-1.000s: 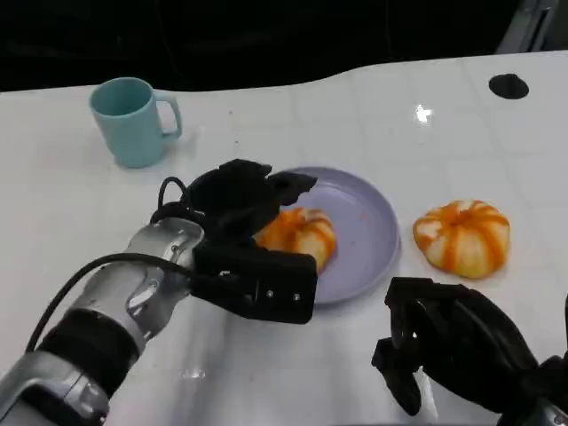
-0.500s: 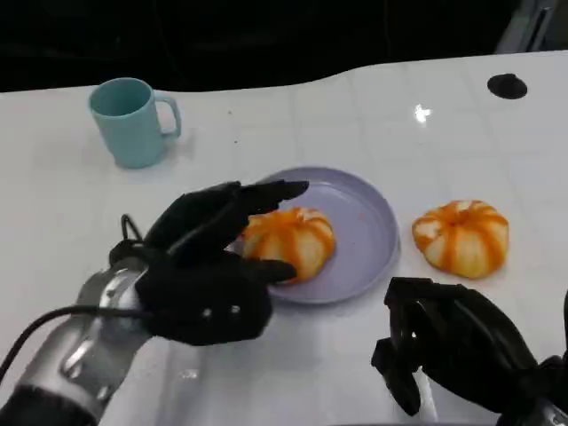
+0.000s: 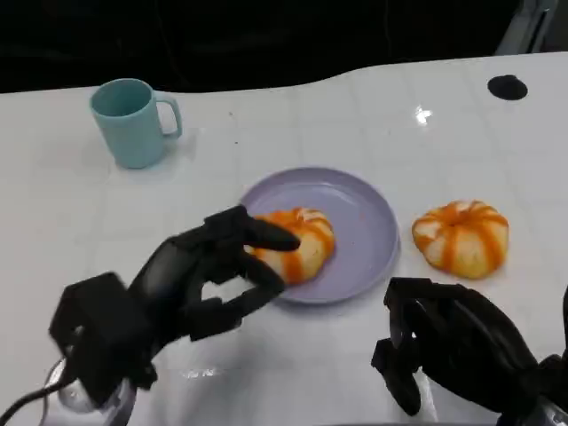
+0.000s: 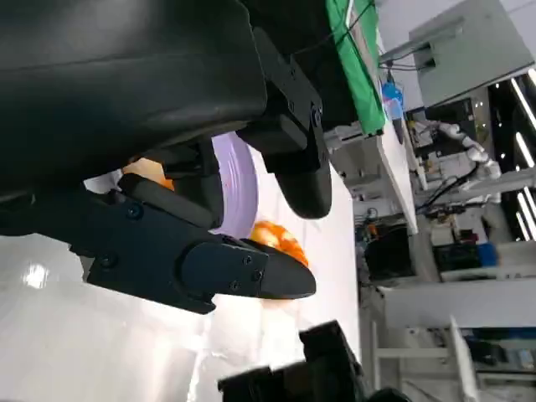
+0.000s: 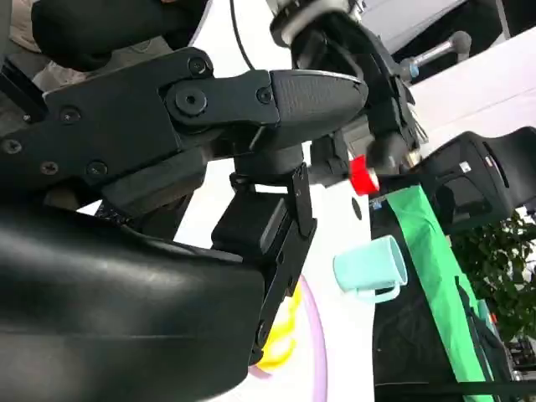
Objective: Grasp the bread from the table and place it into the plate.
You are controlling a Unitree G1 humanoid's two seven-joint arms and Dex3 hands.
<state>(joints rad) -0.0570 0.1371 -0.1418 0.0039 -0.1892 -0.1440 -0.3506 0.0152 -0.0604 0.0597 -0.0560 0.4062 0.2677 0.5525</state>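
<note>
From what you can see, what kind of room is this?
Probably a robotics lab: a white table set with test props, equipment racks along a lit aisle, and a green cloth hung beside the table.

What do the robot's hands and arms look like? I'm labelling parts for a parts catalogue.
Both hands are matte black with many blocky, screw-fastened fingers: left hand, right hand. A black cable runs along the left arm. Rounded black shells sit behind the fingers in both wrist views.

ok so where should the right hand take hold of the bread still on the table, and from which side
Grip the bread on the table across its rounded flanks, coming down from above. It's a low dome sitting flat, so there is no edge to get under, and its top is clear. The right hand sits just in front of it, nearer the robot, holding nothing.
</note>
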